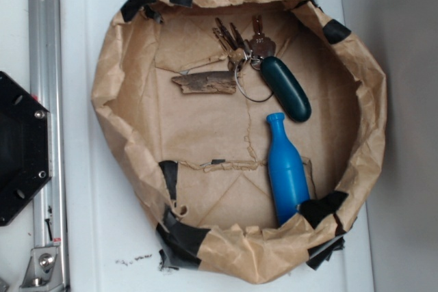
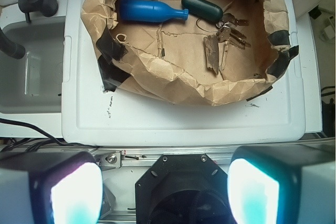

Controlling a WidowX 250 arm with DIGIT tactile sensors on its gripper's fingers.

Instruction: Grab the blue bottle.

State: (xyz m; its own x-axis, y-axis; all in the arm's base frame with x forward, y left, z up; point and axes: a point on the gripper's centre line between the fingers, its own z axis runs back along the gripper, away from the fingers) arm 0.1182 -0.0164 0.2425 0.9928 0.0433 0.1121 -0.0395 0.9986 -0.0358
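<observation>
The blue bottle (image 1: pixel 286 169) lies on its side in a brown paper basket (image 1: pixel 116 94), neck pointing away from the basket's near wall. In the wrist view the blue bottle (image 2: pixel 149 11) is far up at the top left, inside the paper basket (image 2: pixel 173 77). My gripper (image 2: pixel 165 192) is open, its two pale glowing pads (image 2: pixel 76 192) wide apart at the bottom corners with nothing between them. It hovers over the black robot base (image 2: pixel 178 182), well short of the basket. The exterior view does not show the gripper.
A dark teal key fob (image 1: pixel 286 88) with a ring of keys (image 1: pixel 239 42) and a small wood piece (image 1: pixel 205 82) lies beside the bottle's neck. The basket sits on a white lid (image 2: pixel 178 121). A metal rail (image 1: pixel 44 66) and black base plate (image 1: pixel 20 148) stand alongside.
</observation>
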